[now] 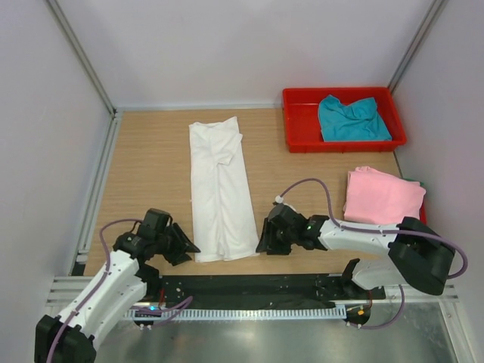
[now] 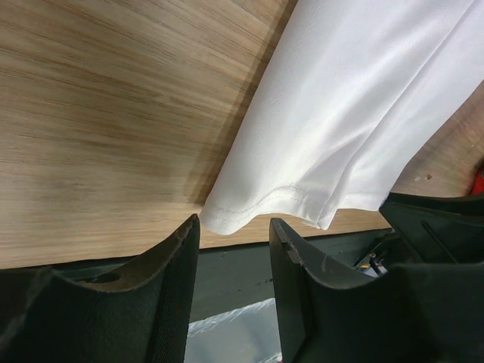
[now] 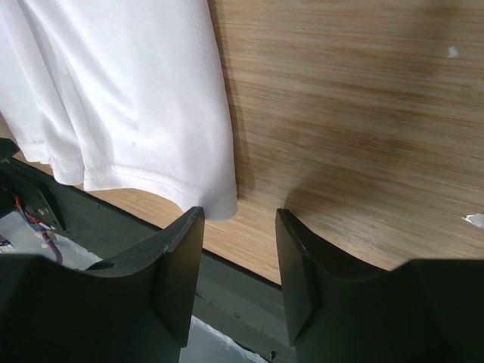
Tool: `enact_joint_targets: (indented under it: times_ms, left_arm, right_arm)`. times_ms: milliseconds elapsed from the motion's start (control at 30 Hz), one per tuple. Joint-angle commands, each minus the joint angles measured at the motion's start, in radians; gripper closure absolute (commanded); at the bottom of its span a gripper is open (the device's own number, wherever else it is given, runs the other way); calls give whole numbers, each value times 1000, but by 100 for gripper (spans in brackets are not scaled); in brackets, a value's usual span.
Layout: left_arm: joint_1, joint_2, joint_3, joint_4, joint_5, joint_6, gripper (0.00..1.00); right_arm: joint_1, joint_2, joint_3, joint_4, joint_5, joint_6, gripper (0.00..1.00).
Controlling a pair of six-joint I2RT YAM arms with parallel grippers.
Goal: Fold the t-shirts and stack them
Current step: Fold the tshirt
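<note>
Fingers of the left gripper (image 2: 234, 227) stand spread with nothing between them. A stitched hem corner of the white shirt (image 2: 355, 113) lies just ahead of the gap, flat on the desk (image 1: 151, 166). The shirt runs away from both grippers as a long strip, its sides already folded in. The right gripper (image 3: 240, 215) is likewise spread and empty, and the other hem corner lies just ahead of its left finger. Further right, a folded pink shirt (image 1: 382, 197) sits beside the right arm. Beyond it a crumpled teal shirt (image 1: 352, 117) lies in the red tray (image 1: 295, 98).

The cloth looks thin, light and limp, so it will likely sag and slide unless both layers are caught. The two hem corners seem the best places to pinch, one per gripper, so that the strip lifts evenly.

Only the wrist views show the hem stitching and the stacked layers at each corner. Only the top view shows the whole strip, both arms flanking it, and the other shirts.
</note>
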Motion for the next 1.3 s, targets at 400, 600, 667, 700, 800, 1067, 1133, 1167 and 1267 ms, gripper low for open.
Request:
enact_joint_targets:
  times_ms: [400,600,667,700,800,1067,1133,1167,1267]
  left_arm:
    - [-33,42,-45,77,31,26,62]
    - [-42,54,-51,82,23,23,62]
    - [-45,55,-60,83,22,18,63]
    - [-45,52,-62,86,22,12,63]
    - [-47,39,-80,97,25,5,63]
    - [-48,29,-85,109,13,-14,73]
    - [-48,43,-87,111,8,-9,82]
    - [-48,46,-85,112,8,-5,87]
    - [-50,65,-82,117,8,5,100]
  right_arm:
    - [17,62,53,73,25,-7,52]
    - [22,63,44,83,30,2,57]
    - [22,71,42,87,28,1,60]
    - [23,74,42,86,28,4,60]
    - [23,83,42,96,24,4,63]
    - [29,91,45,99,19,5,69]
    - [29,91,45,98,21,4,73]
    - [29,91,45,98,19,5,78]
    - [28,97,42,98,18,10,91]
